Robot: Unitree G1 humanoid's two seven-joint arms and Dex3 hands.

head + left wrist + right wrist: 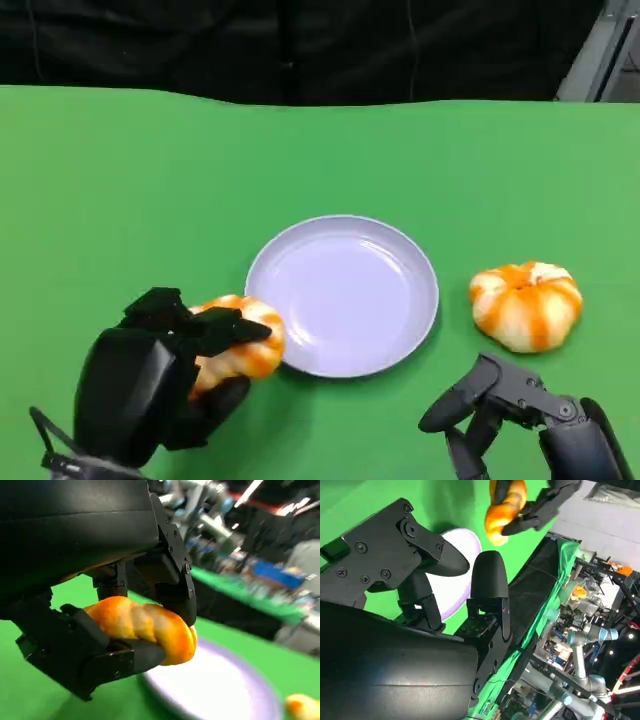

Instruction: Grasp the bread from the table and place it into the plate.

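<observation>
Your left hand (pixel 165 375) has hold of a bread roll (pixel 238 348): the fingers (pixel 225 326) lie over its top and more of the hand cups it from beneath. In the left wrist view the roll (pixel 142 626) sits clamped between black fingers (pixel 172 587) above and below, and it appears lifted off the green tabletop (pixel 120 190), though you cannot tell how far. It hangs just beside the plate's (pixel 425 320) left rim, near the tabletop's front edge, with its right end about level with that rim. It is not yet over the middle of the plate.

The plate is a pale lilac round dish, sitting near the middle of the tabletop, and there is nothing in it. In the left wrist view the plate (pixel 225 690) shows below and beyond the roll, again bare.

A second roll (pixel 526 304), orange and white like the first, lies on the tabletop to the right of the plate, close to its rim but not touching it.

Your right hand (pixel 505 410) is near the front edge towards the right corner, just in front of the second roll and apart from it. Its fingers (pixel 455 405) are nearly closed and hold nothing. The right wrist view shows the same: the fingers (pixel 487 582) are empty with the plate (pixel 462 555) behind them, and the left hand with its roll (pixel 505 505) beyond.
</observation>
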